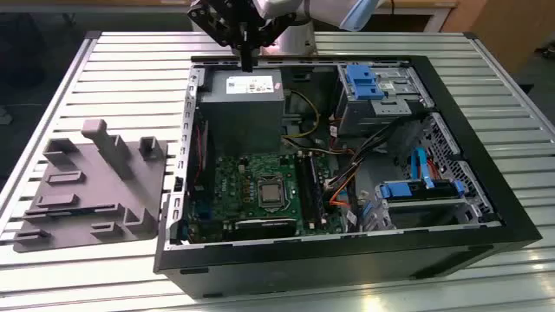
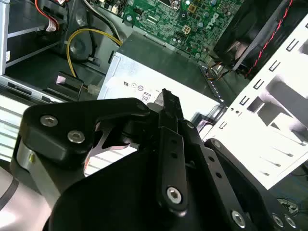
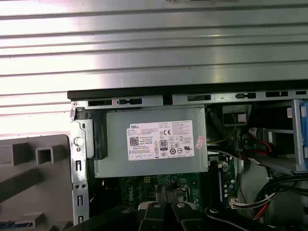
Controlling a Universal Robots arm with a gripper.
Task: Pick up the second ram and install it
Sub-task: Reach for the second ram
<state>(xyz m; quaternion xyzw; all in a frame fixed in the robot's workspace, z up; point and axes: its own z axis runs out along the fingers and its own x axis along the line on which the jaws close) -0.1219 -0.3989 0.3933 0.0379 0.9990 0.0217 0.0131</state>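
Fingers [image 1: 246, 57] pressed together, hovers over the grey power supply [image 1: 243, 107] inside the open computer case [image 1: 347, 257], well apart from the grey tray [image 1: 95, 188] on the slatted worktop [image 1: 130, 71].

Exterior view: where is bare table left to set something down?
Bare slats lie beyond the grey tray and, on the exterior view's right, beside the computer case. Inside the case, cables crowd it.

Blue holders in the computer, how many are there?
2, both at the exterior view's right: the far holder higher up, the near holder lower down. Others may be hidden.
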